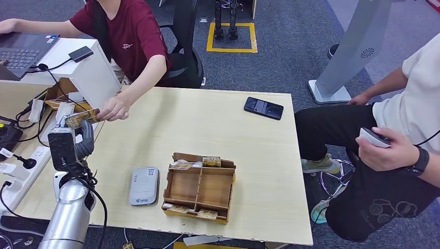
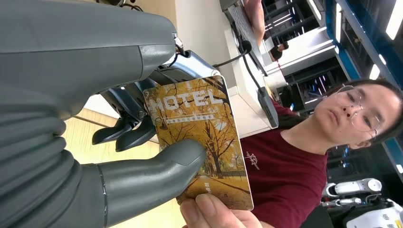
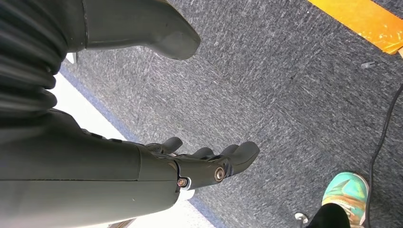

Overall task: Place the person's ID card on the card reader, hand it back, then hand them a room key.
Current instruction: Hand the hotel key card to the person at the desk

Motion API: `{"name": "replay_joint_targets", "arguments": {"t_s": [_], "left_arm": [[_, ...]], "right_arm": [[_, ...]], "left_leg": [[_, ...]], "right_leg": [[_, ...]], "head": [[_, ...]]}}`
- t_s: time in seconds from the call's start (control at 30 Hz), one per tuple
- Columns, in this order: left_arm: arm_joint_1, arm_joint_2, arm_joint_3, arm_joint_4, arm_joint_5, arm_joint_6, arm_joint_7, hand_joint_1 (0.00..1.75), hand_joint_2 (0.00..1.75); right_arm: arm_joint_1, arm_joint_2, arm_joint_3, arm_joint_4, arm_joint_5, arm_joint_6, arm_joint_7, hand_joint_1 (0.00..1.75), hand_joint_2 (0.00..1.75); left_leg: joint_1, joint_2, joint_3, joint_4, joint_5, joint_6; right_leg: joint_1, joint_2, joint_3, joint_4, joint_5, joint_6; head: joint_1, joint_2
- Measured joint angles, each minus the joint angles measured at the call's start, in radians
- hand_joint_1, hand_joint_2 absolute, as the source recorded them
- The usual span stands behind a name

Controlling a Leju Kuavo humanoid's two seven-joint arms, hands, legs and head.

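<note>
- Table (image 1: 207,129): pale wood-grain laminate, flat and smooth; a card would slide easily on it.
- Tray (image 1: 200,188): brown wooden organiser split into compartments, with patterned cards lying in the slots along its near and far sides; the middle compartments look bare.
- Reader (image 1: 143,185): light grey rounded slab lying flat on the table just beside the tray, on its left.
- Phone (image 1: 263,108): dark glossy slab near the table's far edge.
- Left hand (image 2: 142,161): raised at the table's left end, thick grey thumb pressed on the face of the card with the darker fingers behind it, so it pinches the card.
- Right hand (image 3: 204,166): hangs over grey carpet, fingers loosely apart, holding nothing.
- Card (image 2: 199,137): thin, stiff, glossy plastic printed "MOTEL" over yellow autumn trees, likely the room key. It sits between the left hand and the person's hand (image 1: 114,109), whose fingertip touches its free end.
- Handling, as I judge it: very light, rigid, slippery on its faces; best pinched face-to-face near one short end, leaving the other end free for the person.
</note>
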Motion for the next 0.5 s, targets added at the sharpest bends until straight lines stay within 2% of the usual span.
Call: {"name": "replay_joint_targets", "arguments": {"t_s": [0.5], "left_arm": [[-0.001,0.0,0.0,0.0,0.0,-0.004,0.0,1.75,1.75]], "right_arm": [[0.0,0.0,0.0,0.0,0.0,0.0,0.0,0.0,1.75]], "left_leg": [[0.0,0.0,0.0,0.0,0.0,0.0]], "right_leg": [[0.0,0.0,0.0,0.0,0.0,0.0]], "head": [[0.0,0.0]]}}
